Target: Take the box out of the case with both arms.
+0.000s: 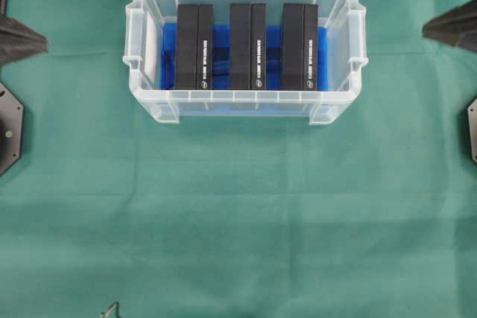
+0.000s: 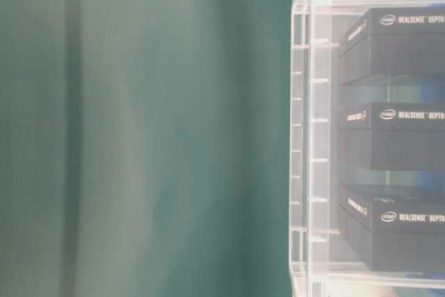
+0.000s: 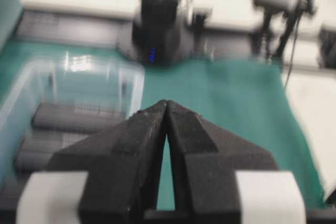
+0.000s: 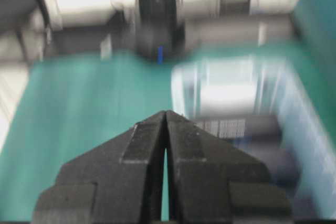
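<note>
Sitting on a green cloth (image 1: 238, 214), one clear plastic case (image 1: 244, 106) holds three black boxes standing on edge in a row over its blue lining (image 1: 220, 41). Counted across the overhead view, these are the left box (image 1: 194, 46), the middle box (image 1: 247, 46) and the right box (image 1: 299, 46). Narrow gaps keep them apart from each other, and each shows a line of white print on its upper edge. All three are fully inside the case, none lifted. The table-level view shows the same three boxes through the case's clear wall, with white lettering on their faces.

Two arms are present, one on each side of the case and both well apart from it. Only the dark tip of the left gripper (image 1: 41, 41) reaches into the overhead view, left of the case, and the tip of the right gripper (image 1: 426, 31) does the same to the right of the case. Both wrist views are blurred, yet each shows its two black fingers pressed together at the tips with nothing between them: both grippers are clenched and carry nothing. From the left wrist view the case lies ahead and to the left of the fingers (image 3: 144, 135); from the right wrist view it lies ahead and to the right of the fingers (image 4: 144, 140).
</note>
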Available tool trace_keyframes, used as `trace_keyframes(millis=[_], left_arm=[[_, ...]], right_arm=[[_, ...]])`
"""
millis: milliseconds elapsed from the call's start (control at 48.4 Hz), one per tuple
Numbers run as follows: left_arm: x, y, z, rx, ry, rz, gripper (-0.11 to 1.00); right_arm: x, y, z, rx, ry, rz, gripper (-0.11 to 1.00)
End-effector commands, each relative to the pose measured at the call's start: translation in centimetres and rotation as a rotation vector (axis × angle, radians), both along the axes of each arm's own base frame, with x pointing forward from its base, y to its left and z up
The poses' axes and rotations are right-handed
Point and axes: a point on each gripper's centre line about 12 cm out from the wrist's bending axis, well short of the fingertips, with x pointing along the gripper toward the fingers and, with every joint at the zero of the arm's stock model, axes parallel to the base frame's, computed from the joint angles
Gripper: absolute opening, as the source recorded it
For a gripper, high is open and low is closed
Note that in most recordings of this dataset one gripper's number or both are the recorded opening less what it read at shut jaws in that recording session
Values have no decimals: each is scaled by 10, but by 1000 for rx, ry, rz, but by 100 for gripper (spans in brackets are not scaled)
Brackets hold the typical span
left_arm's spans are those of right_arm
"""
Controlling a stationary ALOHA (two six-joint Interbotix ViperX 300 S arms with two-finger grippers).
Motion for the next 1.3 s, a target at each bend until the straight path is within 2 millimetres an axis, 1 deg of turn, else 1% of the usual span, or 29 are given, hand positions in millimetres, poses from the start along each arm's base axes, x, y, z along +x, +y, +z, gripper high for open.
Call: trace_keyframes(millis=[0,124,248,351,413,475,558,764,867,970,1094,1198,1280], left_arm=[[0,-1,-3,-25,126,2,0],[-9,-2,-20,-69,359,20,0],[-25,-4,-35,-94,616,34,0],[-39,-7,-45,-97,799,35,0],[-46,-9,-48,-94,882,36,0],[-51,-10,-50,-88,941,33,0],[-53,-10,-50,-84,964,35,0],[-51,-9,-51,-100,960,48,0],[-50,-8,-51,-172,961,112,0],[-48,-3,-52,-338,955,275,0],[-49,1,-53,-596,921,501,0],[-51,1,-52,-753,890,627,0],[-51,1,-52,-828,875,688,0]], right_arm=[[-5,0,-4,40,115,-16,0],[-18,0,-26,97,349,-48,0],[-36,1,-43,135,596,-84,0],[-52,2,-54,152,820,-113,0],[-60,2,-57,153,913,-122,0],[-65,2,-58,154,971,-127,0],[-66,2,-59,153,993,-128,0],[-61,1,-58,160,958,-144,0],[-58,0,-59,205,947,-207,0],[-56,0,-60,310,939,-324,0],[-53,0,-62,490,919,-531,0],[-50,0,-65,668,889,-740,0],[-48,-1,-66,779,858,-874,0]])
